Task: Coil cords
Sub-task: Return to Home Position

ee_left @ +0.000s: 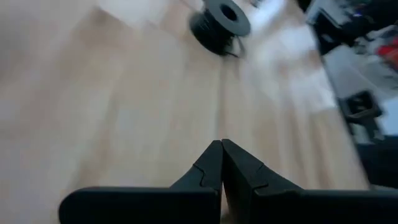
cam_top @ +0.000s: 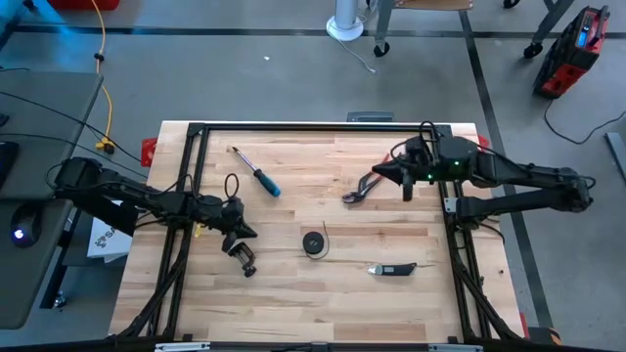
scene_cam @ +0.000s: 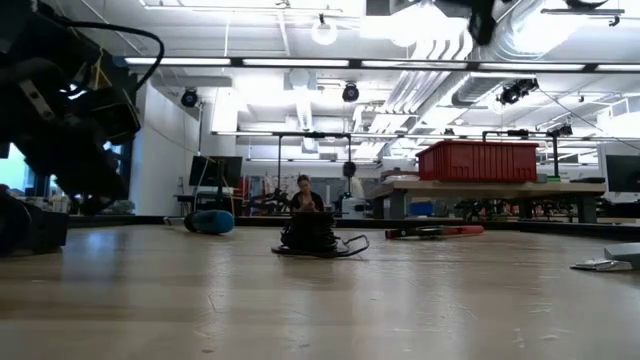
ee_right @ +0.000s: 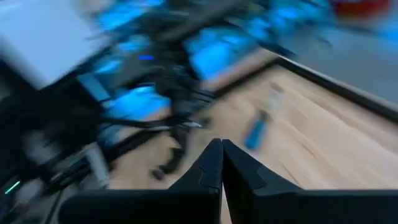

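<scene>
The small round black reel [cam_top: 314, 242] lies on the wooden table [cam_top: 293, 303] near its middle, and the hair-thin dark cord [scene_cam: 352, 245] loops loosely around its foot. My left gripper [cam_top: 252, 233] hangs low over the table to the left of the reel, shut and empty; in its wrist view the reel [ee_left: 219, 22] lies ahead of the shut fingertips [ee_left: 222, 144]. My right gripper [cam_top: 375, 174] is raised over the far right part of the table, above the red pliers [cam_top: 360, 191], also shut and empty [ee_right: 222, 144].
A blue-handled screwdriver [cam_top: 264, 180] lies at the far left of the table. A small black clamp-like tool [cam_top: 241, 256] sits just near of my left gripper. A grey utility knife [cam_top: 393, 269] lies near-right of the reel. A black frame [cam_top: 323, 126] borders the table.
</scene>
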